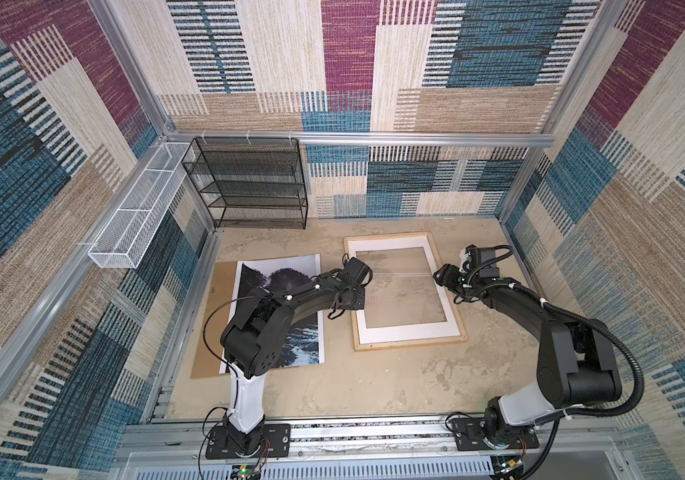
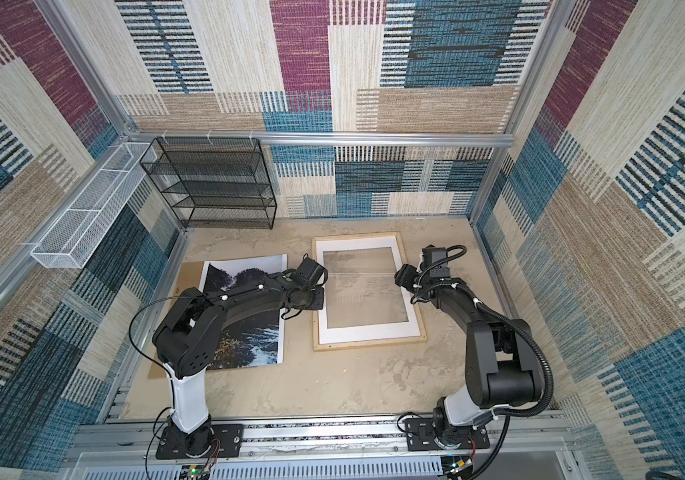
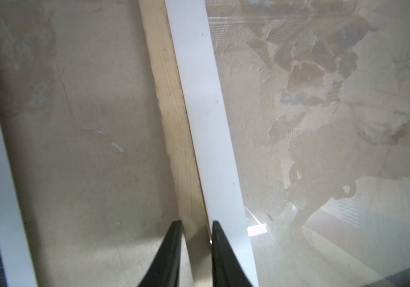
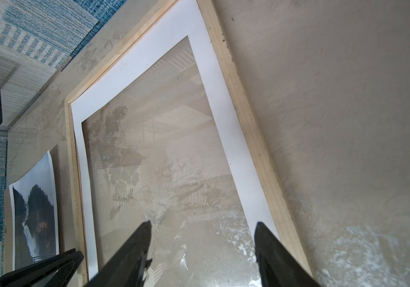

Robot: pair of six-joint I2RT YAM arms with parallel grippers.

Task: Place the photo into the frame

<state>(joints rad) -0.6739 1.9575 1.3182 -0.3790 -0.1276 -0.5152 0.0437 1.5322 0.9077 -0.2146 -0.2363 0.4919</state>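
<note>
The photo (image 1: pixel 280 272) lies face up on a brown board (image 1: pixel 216 316), just left of the frame (image 1: pixel 409 344), which lies flat with a white mat (image 1: pixel 409 332) inside. The left gripper (image 3: pixel 195 223) straddles its left bar; the right gripper (image 4: pixel 202 223) hovers spread over its right side.

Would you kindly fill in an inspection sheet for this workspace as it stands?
Surface: mottled beige tabletop.
Job's things: photo face up on brown backing sheet, left; frame flat beside it, white mat inside.
Clutter: black mesh rack at the back.
Grippers: left gripper jaws part open around frame's wooden bar; right gripper open above frame's opposite side.
Cables: black hose looped along right arm.
Surroundings: woven wall panels; white wire basket hung at left.
</note>
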